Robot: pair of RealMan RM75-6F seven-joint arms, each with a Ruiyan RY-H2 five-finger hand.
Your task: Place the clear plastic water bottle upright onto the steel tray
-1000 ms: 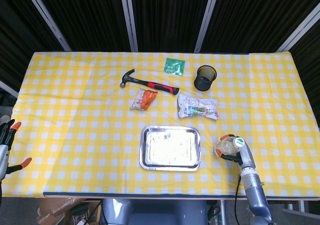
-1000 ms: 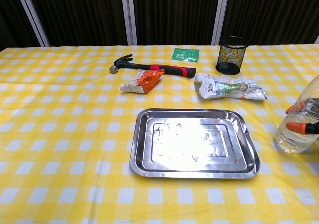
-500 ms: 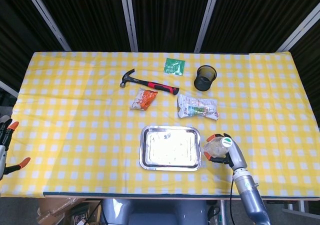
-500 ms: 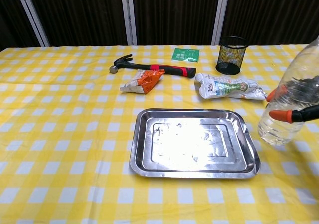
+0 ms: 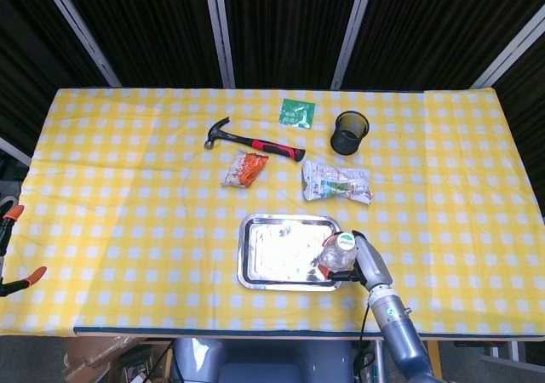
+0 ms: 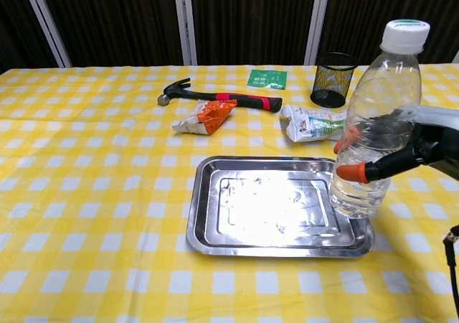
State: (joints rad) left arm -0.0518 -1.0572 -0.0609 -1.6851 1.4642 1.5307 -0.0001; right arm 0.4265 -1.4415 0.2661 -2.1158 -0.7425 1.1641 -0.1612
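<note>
- Head view: your right robot hand (image 5: 362, 262) grips the bottle (image 5: 337, 252) upright over the tray's (image 5: 281, 277) right edge; the left robot hand (image 5: 10, 251) is barely visible, state unclear.
- Chest view: orange-tipped fingers (image 6: 351, 172) wrap the bottle (image 6: 374, 125); its base is at the tray's (image 6: 215, 233) right rim.
</note>
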